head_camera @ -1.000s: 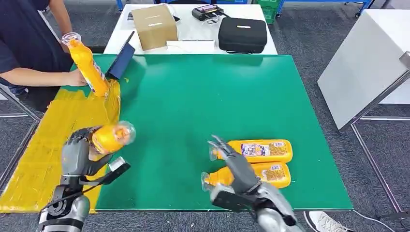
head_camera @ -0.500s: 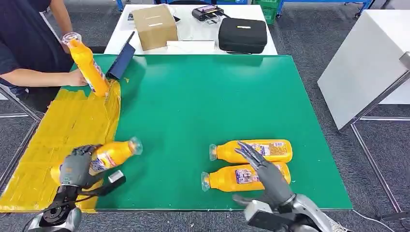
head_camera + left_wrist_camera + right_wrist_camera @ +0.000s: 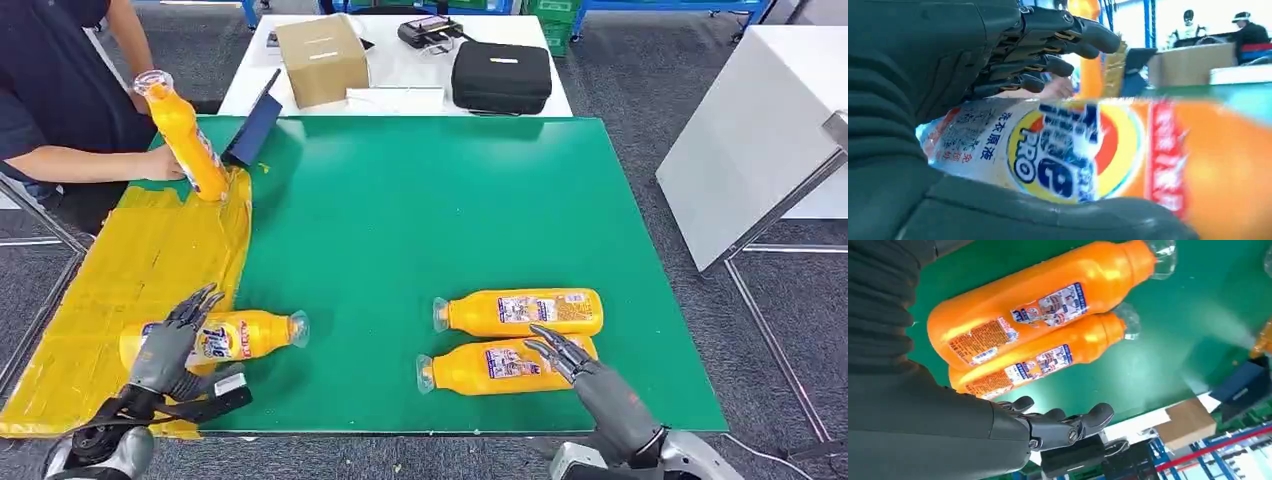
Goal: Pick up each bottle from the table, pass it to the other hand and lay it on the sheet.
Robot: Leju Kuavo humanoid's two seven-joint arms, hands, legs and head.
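Note:
An orange bottle (image 3: 235, 335) lies on its side, its base on the yellow sheet (image 3: 130, 260) and its capped end on the green mat (image 3: 430, 200). My left hand (image 3: 168, 345) is at the bottle's base with fingers (image 3: 1048, 45) spread and lifted off the label (image 3: 1068, 155), thumb under it. Two more orange bottles (image 3: 520, 312) (image 3: 490, 368) lie side by side on the mat at the near right. My right hand (image 3: 590, 375) hovers by the nearer one's base, fingers apart and holding nothing; its wrist view shows both bottles (image 3: 1048, 295) (image 3: 1048, 357) below the hand (image 3: 1048, 427).
A person at the far left has a hand beside an orange bottle (image 3: 185, 135) standing on the sheet's far end. A dark tablet (image 3: 250, 128) leans at the mat's far left corner. Behind, a white table carries a cardboard box (image 3: 320, 55) and a black case (image 3: 500, 72).
My left hand lowered the bottle from the air onto the sheet's edge and spread its fingers. My right hand moved right over the two bottles toward their bases.

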